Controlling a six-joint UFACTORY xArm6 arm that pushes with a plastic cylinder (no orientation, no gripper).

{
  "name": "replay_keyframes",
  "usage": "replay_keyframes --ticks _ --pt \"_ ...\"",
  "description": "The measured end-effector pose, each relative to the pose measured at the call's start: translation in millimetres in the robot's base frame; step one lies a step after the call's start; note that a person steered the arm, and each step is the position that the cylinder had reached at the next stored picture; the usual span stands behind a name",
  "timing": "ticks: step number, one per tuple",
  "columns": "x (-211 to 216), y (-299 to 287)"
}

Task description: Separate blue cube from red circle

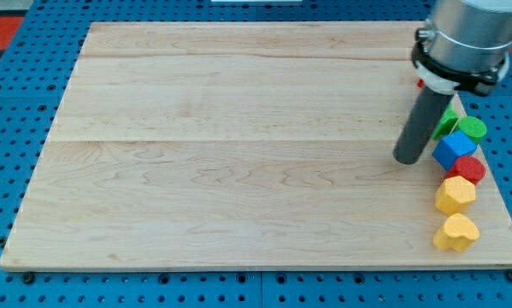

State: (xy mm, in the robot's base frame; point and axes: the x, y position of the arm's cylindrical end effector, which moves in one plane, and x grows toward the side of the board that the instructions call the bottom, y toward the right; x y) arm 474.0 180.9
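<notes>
The blue cube (453, 150) sits near the board's right edge, touching the red circle (467, 168) just below and to its right. My tip (408, 159) is just left of the blue cube, a small gap apart. A green circle (473, 129) and a second green block (446, 120), partly hidden by the rod, lie just above the blue cube.
A yellow hexagon-like block (455, 195) lies below the red circle and a yellow heart-shaped block (456, 233) below that, near the bottom right corner. A bit of red (420, 83) shows behind the arm. The wooden board (238, 145) rests on a blue pegboard.
</notes>
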Motion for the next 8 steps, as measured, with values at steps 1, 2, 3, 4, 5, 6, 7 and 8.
replay_keyframes --ticks 1,2,3,4,5,6,7,8 --pt "-24.9 -18.7" --pt "-70.0 -29.4" --pt "-122.4 -31.0" --pt "-193.3 -26.5" --pt "-254.4 16.7" --pt "-282.4 66.5" --pt "-276.6 145.1" --pt "-267.8 164.2"
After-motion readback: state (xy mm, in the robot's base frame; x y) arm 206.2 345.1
